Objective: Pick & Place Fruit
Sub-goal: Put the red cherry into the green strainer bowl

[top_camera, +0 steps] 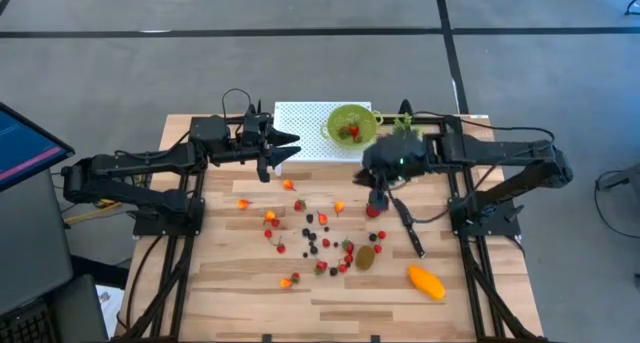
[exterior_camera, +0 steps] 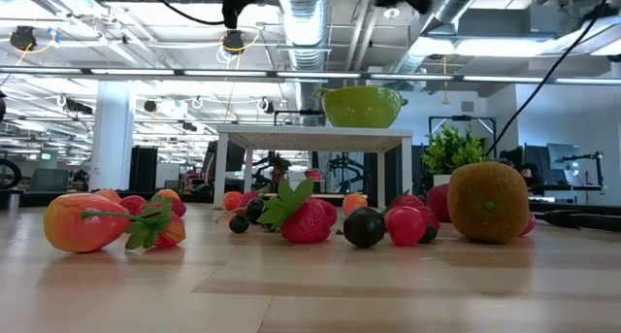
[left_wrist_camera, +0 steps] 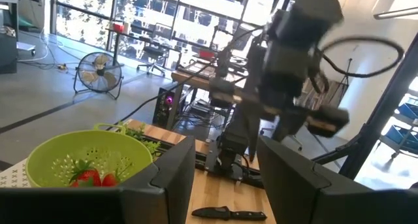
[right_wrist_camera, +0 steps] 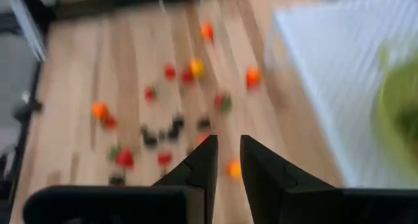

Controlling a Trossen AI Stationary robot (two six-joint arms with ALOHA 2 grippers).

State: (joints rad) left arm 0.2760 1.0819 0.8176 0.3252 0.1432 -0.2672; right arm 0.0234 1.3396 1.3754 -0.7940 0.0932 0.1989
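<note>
Looking straight down on the whole table (top_camera: 250, 303) from overhead; level across it from table-top height, close to the fruit. Sharing the green colander (top_camera: 350, 123), seen upper centre in both.

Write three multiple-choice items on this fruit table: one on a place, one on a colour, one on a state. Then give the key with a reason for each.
1. Where does the colander stand?
A. on the white stand
B. on the bare wood beside the mango
C. on the floor

2. What colour is the colander?
A. blue
B. light green
C. black

3. How does the left gripper stand?
A. closed on the knife
B. holding a strawberry
C. open and empty

Key:
1 A, the high and low views show it on top of the white stand at the table's far edge.
2 B, it is light green in every view that shows it.
3 C, the left wrist view shows a clear gap between its fingers, with the knife lying on the table beyond.
</note>
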